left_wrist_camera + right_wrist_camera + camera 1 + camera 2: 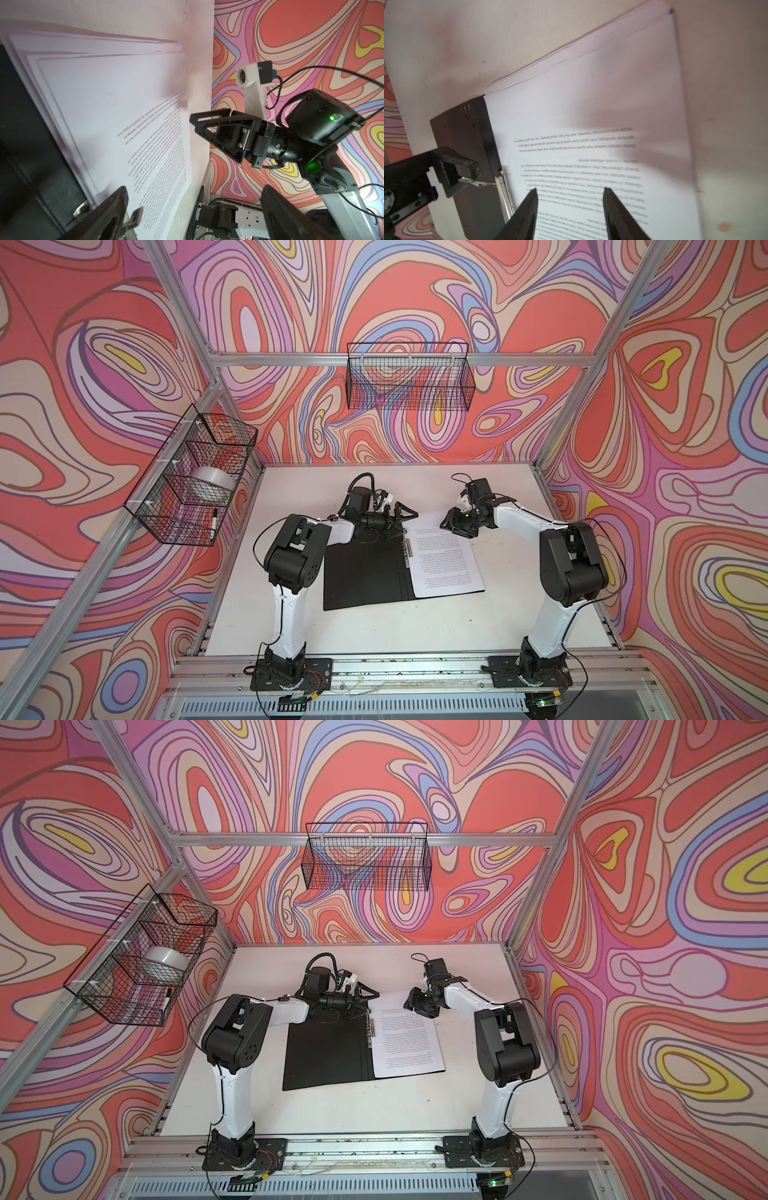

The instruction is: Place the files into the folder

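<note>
Right gripper fingers apart, empty, just above the files; left gripper wide, at the clip. Files lie stacked on the open folder, right-arm half. Clamping unclear through blur; cover not yet closed.

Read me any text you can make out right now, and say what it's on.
"spirit of sport is a": end of a printed line on the top sheet.
"missing on": end of the next line, same sheet.
The sheet's other print: too small or blurred to read.
On the folder: only dots near a corner, no legible words.
No other text is legible.
</note>
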Robot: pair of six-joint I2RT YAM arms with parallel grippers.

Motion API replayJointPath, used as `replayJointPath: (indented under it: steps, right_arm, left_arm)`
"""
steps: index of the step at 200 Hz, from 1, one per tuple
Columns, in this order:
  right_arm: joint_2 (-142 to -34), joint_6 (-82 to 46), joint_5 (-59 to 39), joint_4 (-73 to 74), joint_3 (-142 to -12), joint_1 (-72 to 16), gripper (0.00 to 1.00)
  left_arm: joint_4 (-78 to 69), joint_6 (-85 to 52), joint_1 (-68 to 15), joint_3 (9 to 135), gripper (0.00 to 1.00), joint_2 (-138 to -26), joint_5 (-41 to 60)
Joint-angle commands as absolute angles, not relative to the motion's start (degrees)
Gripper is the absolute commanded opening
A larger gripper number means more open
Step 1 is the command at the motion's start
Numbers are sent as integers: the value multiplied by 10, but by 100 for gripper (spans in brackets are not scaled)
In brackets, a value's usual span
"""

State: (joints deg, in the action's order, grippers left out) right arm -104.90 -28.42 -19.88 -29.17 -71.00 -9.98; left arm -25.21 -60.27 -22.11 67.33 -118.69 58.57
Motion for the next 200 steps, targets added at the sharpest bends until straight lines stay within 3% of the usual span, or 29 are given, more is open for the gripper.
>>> replayJointPath:
  steps: [1, 37, 200]
  right_arm:
    - [-1029, -275, -159, -297, -691, -72, 68]
    - [-1054, -259, -163, -288, -687, -64, 74]
    - [-1078, -270, -213, -249, -676, -73, 69]
  left_arm:
    - [-278, -613, -223, 664, 100, -1172, 596]
    - [-279, -615, -225, 665, 100, -1170, 597]
    - [-300, -628, -226, 672, 100, -1188, 607]
